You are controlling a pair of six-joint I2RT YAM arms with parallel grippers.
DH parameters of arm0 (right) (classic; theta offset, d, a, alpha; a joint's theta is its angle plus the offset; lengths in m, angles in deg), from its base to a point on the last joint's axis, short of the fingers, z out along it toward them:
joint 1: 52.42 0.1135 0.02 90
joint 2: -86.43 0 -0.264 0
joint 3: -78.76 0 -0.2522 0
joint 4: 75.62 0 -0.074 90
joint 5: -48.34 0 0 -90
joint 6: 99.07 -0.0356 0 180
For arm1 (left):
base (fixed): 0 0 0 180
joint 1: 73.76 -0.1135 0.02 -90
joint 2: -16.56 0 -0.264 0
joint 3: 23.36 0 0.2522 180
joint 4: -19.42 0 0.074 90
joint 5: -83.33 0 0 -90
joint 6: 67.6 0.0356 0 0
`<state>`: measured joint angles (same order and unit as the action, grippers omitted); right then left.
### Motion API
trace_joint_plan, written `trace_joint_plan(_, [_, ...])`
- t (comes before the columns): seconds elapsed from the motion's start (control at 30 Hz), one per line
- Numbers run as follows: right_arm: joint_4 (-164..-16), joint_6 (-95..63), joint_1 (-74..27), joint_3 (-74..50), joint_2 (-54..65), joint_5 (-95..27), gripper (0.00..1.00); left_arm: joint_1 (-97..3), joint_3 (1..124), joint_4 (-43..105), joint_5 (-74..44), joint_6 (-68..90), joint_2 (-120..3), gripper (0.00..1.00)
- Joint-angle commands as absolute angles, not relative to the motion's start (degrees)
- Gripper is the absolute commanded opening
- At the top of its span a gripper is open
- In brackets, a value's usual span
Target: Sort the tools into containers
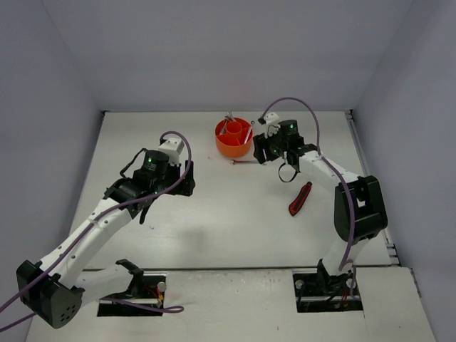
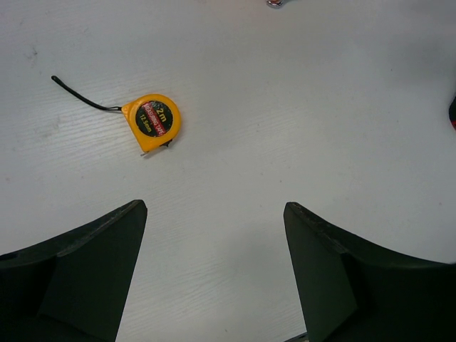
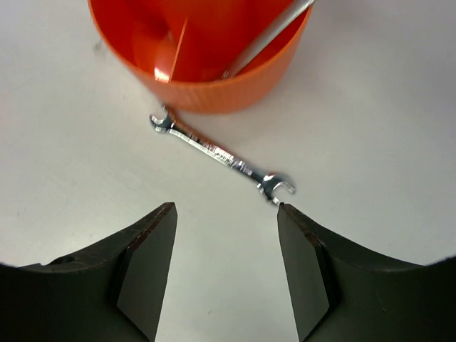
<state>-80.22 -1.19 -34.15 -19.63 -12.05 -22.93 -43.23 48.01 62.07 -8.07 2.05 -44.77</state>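
The orange tub (image 1: pixel 234 139) stands at the back middle of the table, with silver tools (image 1: pixel 229 121) leaning inside it. In the right wrist view the tub (image 3: pixel 214 78) holds a silver shaft (image 3: pixel 267 39). A small silver wrench (image 3: pixel 221 153) lies flat on the table just in front of it. My right gripper (image 3: pixel 226 208) is open and empty, its right fingertip close to the wrench's near end. A yellow-black tape measure (image 2: pixel 152 122) lies ahead and left of my open, empty left gripper (image 2: pixel 214 206). A red-black utility knife (image 1: pixel 300 198) lies beside the right arm.
The tape measure's black strap (image 2: pixel 82 95) trails to its left. White walls close in the table on three sides. A rail (image 1: pixel 370 178) runs along the right edge. The wrench (image 1: pixel 242 162) shows below the tub in the top view.
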Motion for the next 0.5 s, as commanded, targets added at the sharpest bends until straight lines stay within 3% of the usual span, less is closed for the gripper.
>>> trace_joint_plan(0.0, [-78.19,-3.53,-33.29,-20.47,-11.34,-22.38,0.57,-43.70,49.68,56.51,-8.92,3.18,-45.14,0.75])
trace_joint_plan(0.47, [-77.51,3.72,-33.53,-12.68,-23.96,-22.66,0.61,-43.70,49.02,59.16,-7.76,3.40,-43.89,0.75])
